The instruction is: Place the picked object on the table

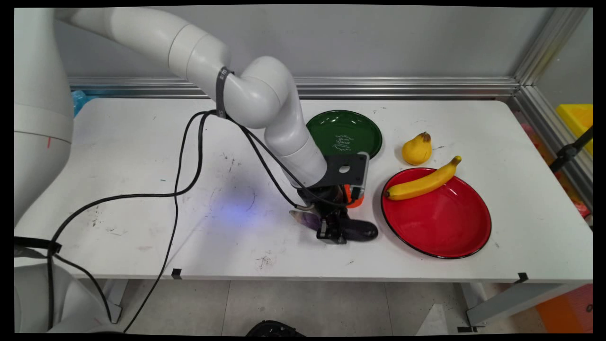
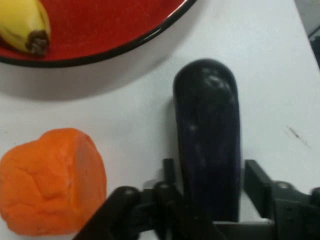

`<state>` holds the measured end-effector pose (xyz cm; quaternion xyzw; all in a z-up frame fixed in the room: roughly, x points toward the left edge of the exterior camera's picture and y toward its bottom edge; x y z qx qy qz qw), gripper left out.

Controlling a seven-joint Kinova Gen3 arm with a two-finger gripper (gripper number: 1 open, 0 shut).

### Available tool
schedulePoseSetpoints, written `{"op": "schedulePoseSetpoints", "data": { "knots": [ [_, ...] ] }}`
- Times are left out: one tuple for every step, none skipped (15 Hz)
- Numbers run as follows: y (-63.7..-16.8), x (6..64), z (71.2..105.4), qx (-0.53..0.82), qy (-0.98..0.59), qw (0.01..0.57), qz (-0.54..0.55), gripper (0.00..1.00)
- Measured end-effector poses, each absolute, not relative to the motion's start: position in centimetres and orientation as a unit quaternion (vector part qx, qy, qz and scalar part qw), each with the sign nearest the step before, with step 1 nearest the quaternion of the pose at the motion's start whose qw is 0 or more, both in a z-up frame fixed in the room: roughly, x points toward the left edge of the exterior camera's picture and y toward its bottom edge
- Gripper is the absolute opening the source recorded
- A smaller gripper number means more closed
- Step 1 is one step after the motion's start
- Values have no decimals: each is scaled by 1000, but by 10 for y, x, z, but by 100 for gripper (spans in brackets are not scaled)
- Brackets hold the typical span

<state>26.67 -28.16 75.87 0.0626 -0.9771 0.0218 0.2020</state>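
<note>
main view: high over the table's (image 1: 142, 142) near edge, facing the far wall, whole top in sight | hand view: riding my wrist, staring straight down, very close | shared: the eggplant (image 2: 210, 140), the orange lump (image 2: 50, 182), the red plate's (image 2: 125, 42) near-left rim, the banana's (image 2: 25, 25) tip

Dark purple eggplant (image 1: 356, 229) lies between gripper (image 1: 334, 233) fingers.
</note>
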Motion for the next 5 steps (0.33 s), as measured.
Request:
{"op": "schedulePoseSetpoints", "data": {
  "knots": [
    [-281, 267, 757, 63, -977, 205, 21, 100],
    [-280, 267, 757, 64, -976, 207, 20, 100],
    [-280, 268, 758, 64, -975, 210, 19, 100],
    [-279, 270, 761, 64, -975, 214, 19, 100],
    [-278, 272, 764, 63, -974, 216, 18, 100]
  ]
}}
